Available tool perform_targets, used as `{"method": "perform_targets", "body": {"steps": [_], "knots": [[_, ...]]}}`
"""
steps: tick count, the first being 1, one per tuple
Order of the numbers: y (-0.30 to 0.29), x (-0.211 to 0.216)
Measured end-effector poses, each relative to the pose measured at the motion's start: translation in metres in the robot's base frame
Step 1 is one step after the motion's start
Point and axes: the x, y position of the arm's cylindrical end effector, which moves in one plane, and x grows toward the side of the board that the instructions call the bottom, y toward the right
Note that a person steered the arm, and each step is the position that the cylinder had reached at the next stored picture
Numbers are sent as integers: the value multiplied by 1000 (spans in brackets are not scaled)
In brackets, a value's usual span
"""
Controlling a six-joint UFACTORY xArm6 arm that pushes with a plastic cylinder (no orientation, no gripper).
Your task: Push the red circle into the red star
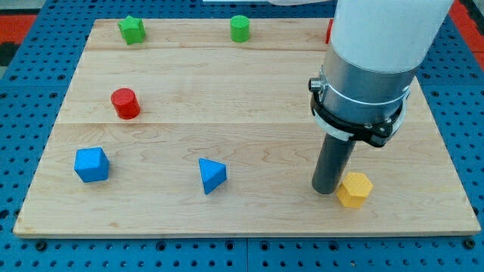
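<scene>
The red circle block (125, 103) sits at the board's left, above the middle row. A sliver of red (330, 32) shows at the view's top right behind the arm; its shape is hidden, so I cannot tell whether it is the red star. My tip (326, 189) rests on the board at the lower right, touching or almost touching the left side of the yellow hexagon block (353, 189). The tip is far to the right of the red circle.
A green star block (131, 29) and a green circle block (240, 28) sit near the top edge. A blue cube (91, 164) and a blue triangle (212, 174) lie at the lower left. The wooden board (249, 75) lies on a blue pegboard.
</scene>
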Motion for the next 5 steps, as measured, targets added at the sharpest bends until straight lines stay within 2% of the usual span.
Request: {"method": "perform_targets", "body": {"steps": [3, 5], "knots": [[4, -4], [7, -56]]}}
